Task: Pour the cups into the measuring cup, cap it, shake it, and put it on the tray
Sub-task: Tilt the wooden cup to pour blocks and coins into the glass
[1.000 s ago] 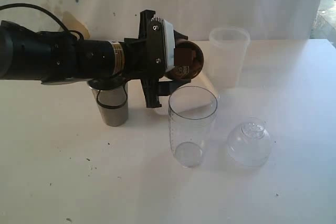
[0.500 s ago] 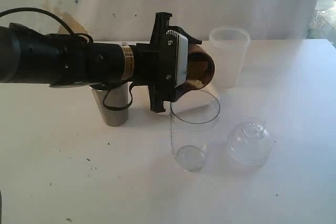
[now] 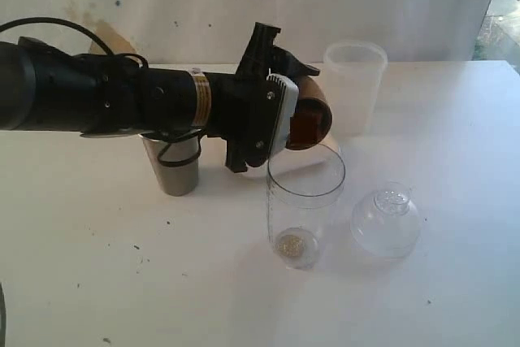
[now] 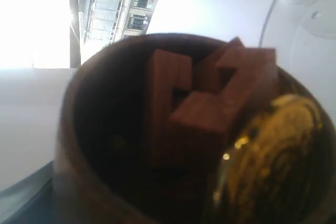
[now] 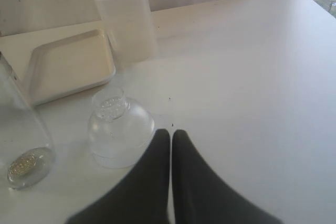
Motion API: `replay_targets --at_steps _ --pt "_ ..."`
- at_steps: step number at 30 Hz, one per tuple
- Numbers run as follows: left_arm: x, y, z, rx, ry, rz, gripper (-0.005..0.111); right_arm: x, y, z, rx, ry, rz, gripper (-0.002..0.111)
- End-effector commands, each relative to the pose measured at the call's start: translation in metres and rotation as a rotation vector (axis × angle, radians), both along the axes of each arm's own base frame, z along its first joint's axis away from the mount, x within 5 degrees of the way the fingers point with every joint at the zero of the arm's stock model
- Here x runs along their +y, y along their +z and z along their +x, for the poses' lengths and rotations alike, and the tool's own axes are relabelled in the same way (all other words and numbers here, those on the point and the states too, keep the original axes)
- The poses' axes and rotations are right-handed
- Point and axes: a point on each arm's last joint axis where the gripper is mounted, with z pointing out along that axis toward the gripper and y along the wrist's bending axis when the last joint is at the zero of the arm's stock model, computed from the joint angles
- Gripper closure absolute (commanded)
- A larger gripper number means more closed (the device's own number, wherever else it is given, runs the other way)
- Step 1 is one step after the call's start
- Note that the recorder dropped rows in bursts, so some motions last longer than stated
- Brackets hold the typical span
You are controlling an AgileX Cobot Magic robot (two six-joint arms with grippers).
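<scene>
The wooden cup (image 3: 313, 115) is brown, and its inside looks dark and matt in the left wrist view (image 4: 100, 129). The blocks (image 4: 210, 103) in it are matt brown wood. The steel tumbler (image 3: 175, 175) is shiny grey metal. The measuring cup (image 3: 302, 193) and the cap (image 3: 386, 221) are clear, glossy plastic. The frosted tumbler (image 3: 355, 87) is cloudy, translucent plastic. The tray (image 5: 68, 66) is smooth and off-white. The worktop (image 3: 122, 282) is matt white with dark specks. The right pincer (image 5: 171, 135) is matt and dark.
</scene>
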Motion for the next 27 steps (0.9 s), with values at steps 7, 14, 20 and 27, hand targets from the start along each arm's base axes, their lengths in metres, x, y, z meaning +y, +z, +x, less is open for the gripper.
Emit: replay_targets --at_steps 7,14,20,27 --pt "-0.0046 0.011 -0.0043 -0.083 -0.023 -0.009 0.107 -0.0003 -0.0015 -0.0001 -0.001 -0.003 -0.006 0.107" --pt "-0.0034 0.0104 -0.0027 -0.126 -0.019 0.026 0.107 -0.0003 -0.0015 -0.0001 -0.001 -0.003 -0.006 0.107" --pt "-0.003 0.0121 -0.0009 -0.187 -0.018 0.04 0.107 -0.0003 -0.0015 -0.0001 -0.001 -0.003 -0.006 0.107" --pt "-0.0025 0.0134 0.0004 -0.259 -0.025 0.068 0.107 -0.0003 -0.0015 -0.0001 -0.001 -0.003 -0.006 0.107"
